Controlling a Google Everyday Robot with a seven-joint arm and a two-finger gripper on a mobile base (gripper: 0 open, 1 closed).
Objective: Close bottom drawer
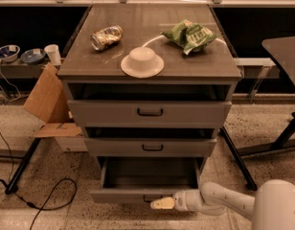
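Jaws apart at grey boxy bottom drawer (pixel 122 195)

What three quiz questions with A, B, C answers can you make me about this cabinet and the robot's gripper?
1. Where is the gripper?
A) on the cabinet top
B) at the front of the bottom drawer
C) by the cardboard box

2. What colour is the bag?
A) green
B) red
C) blue

3. How is the bottom drawer?
A) shut
B) taken away
C) pulled out

Answers:
1 B: it is low down, right at that drawer's front panel.
2 A: the crumpled bag on top is green.
3 C: its grey inside shows.
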